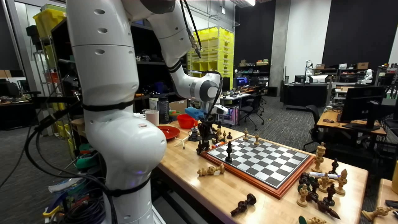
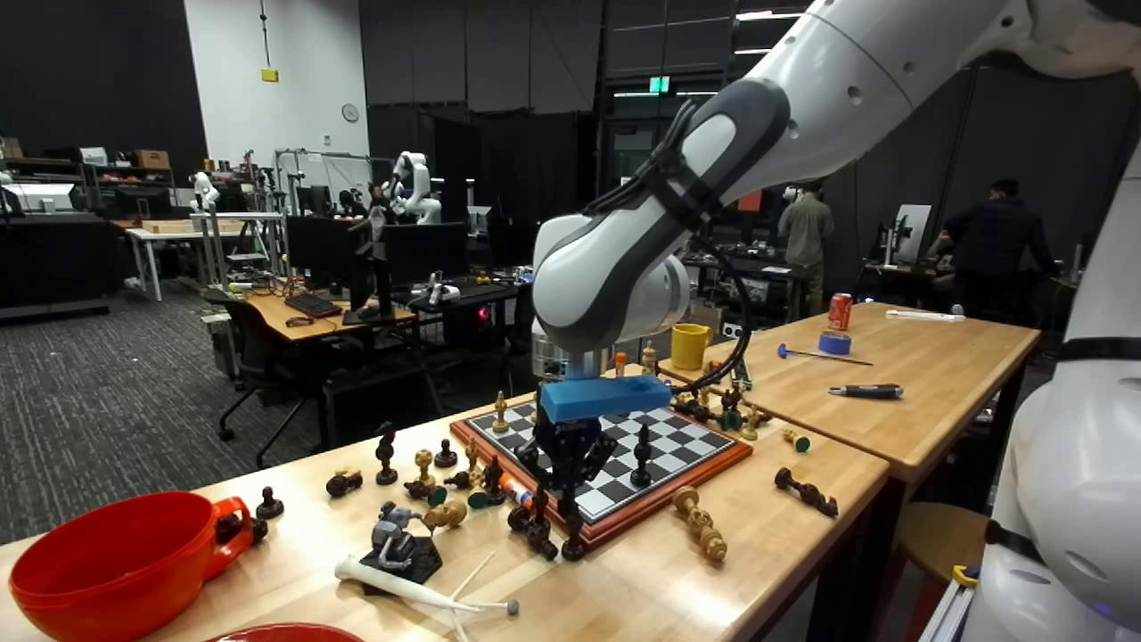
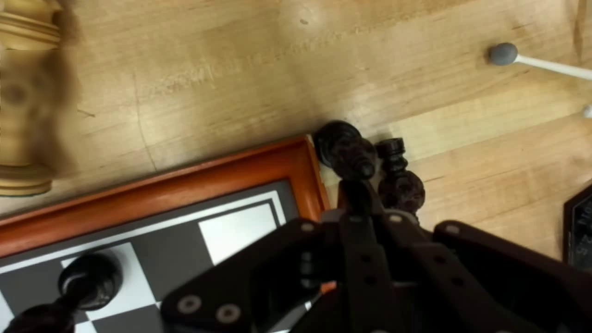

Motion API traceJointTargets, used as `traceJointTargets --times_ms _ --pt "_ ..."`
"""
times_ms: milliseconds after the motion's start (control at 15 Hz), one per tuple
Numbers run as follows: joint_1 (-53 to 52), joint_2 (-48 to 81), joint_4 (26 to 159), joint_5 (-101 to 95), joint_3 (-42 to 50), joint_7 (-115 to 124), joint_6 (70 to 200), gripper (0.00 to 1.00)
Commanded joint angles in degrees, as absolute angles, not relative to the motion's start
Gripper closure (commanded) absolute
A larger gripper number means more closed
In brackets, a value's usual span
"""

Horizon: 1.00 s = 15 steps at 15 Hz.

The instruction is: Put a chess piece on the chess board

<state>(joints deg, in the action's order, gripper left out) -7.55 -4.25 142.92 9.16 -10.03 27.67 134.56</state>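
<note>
The chess board (image 1: 242,175) lies on the table, with its reddish border also in an exterior view (image 2: 695,478) and in the wrist view (image 3: 208,182). A dark chess piece (image 3: 90,282) stands on it near one edge. Two pale pieces (image 1: 245,134) (image 1: 256,139) stand toward its far side. My gripper (image 3: 358,194) points down beside one corner of the board, its fingertips together. Another dark piece (image 3: 347,152) stands on the table against that corner, right at the fingertips. Whether the fingers touch it I cannot tell. A second dark piece (image 3: 400,189) lies beside it.
A pale piece (image 2: 700,526) lies along the board's edge. Several pieces stand and lie around the board. A small figurine (image 2: 392,544), white sticks (image 2: 401,587) and a red cup (image 2: 116,571) are on the gripper's side of the table. An orange-tipped marker (image 2: 517,490) lies near the gripper.
</note>
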Motion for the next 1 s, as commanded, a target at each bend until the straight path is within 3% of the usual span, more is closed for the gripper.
traceJointTargets --times_ms 0,67,200,867,933 --pt "-8.11 -7.81 142.50 9.37 -10.13 27.93 131.75 1.00" --pt "-8.04 -8.33 142.09 9.04 -10.14 28.15 131.09 1.00" --pt "-7.98 -8.97 141.48 8.95 -10.24 28.27 129.62 0.73" --pt "-8.63 -10.00 143.37 12.95 -10.50 26.92 124.34 0.10" --pt "-8.66 -9.74 143.38 13.18 -10.55 26.79 124.64 0.52"
